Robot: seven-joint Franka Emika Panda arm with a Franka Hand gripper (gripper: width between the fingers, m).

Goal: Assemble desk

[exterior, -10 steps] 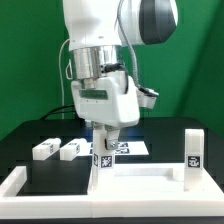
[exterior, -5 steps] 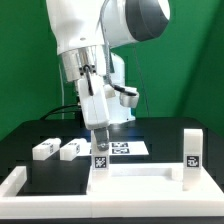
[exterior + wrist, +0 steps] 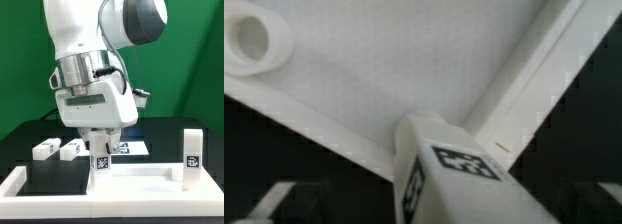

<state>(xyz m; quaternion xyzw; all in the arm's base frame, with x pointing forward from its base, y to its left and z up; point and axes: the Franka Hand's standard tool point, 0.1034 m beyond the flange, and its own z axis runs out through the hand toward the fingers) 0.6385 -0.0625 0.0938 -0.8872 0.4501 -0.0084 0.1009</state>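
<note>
The white desk slab (image 3: 140, 176) lies at the table's front with its raised rim up. One white leg (image 3: 101, 160) with a square marker stands upright at the slab's front corner on the exterior view's left. My gripper (image 3: 102, 138) hangs straight over this leg. In the wrist view the leg (image 3: 452, 165) rises between my fingers (image 3: 278, 203), with dark gaps on both sides, so the jaws stand open around it. The slab (image 3: 402, 80) shows a round hole (image 3: 249, 40). Two legs (image 3: 42, 150) (image 3: 70, 149) lie loose. Another leg (image 3: 193, 149) stands upright.
The marker board (image 3: 128, 147) lies flat behind the slab. The white frame (image 3: 14, 182) borders the black table. The two loose legs lie on the exterior view's left, the upright leg near the right frame edge.
My wrist turned one way and then back above the corner leg. The gripper stays over the leg at about the same height. The leg has turned.
</note>
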